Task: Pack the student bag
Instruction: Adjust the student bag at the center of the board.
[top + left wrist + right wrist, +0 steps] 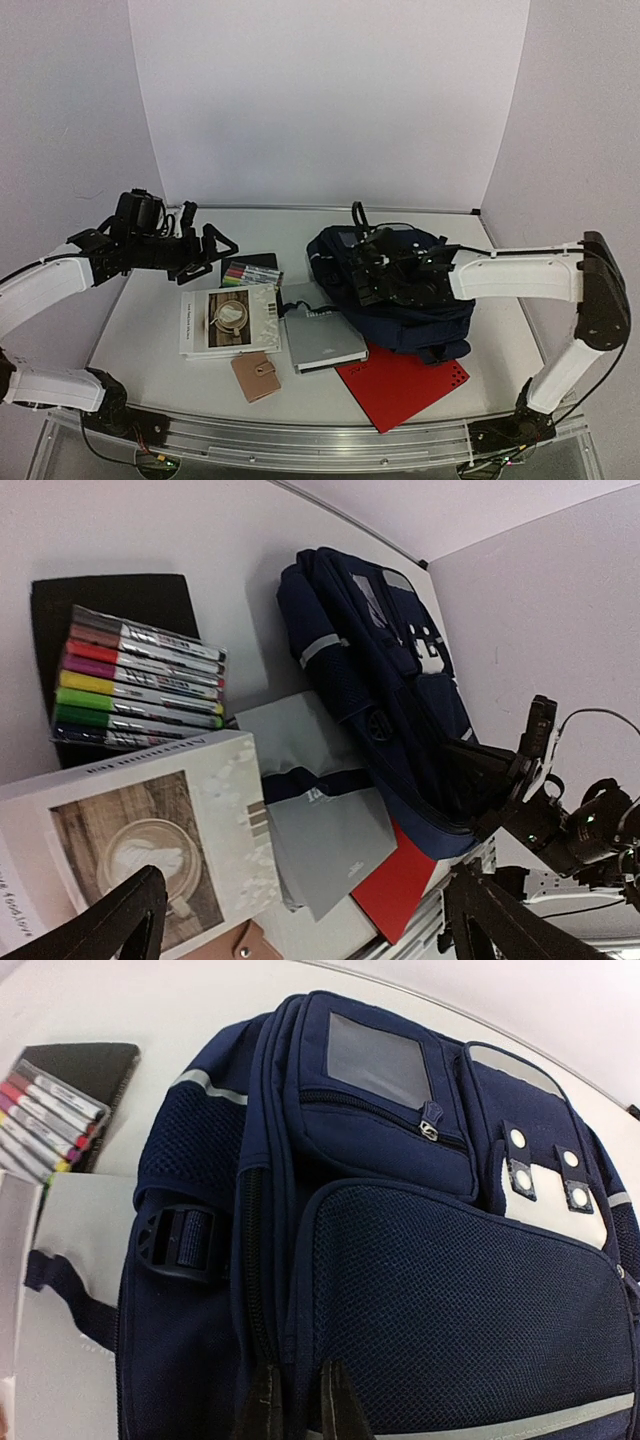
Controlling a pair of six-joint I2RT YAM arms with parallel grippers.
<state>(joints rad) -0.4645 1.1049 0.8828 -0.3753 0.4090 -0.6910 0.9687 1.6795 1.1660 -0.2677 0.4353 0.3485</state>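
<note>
Student bag (430,318) lies zipped at the right of the table (500,340), our right gripper (302,1410) pinched shut on its zipper seam and our left gripper (205,250) hanging open near the markers (250,272), so we judge that opening it is the step in hand, needing a steady pull along the zip.

Marker set (250,272): I saw it left of centre, above the book (228,319).
Red folder (405,382): lay at lower centre.

The white softcover book with a coffee-cup photo (130,850) carries an edge line that seems to read "food love"; its spine lettering is blurred. Print on the coloured marker pens (140,680) and the grey notebook (330,830) is illegible.
</note>
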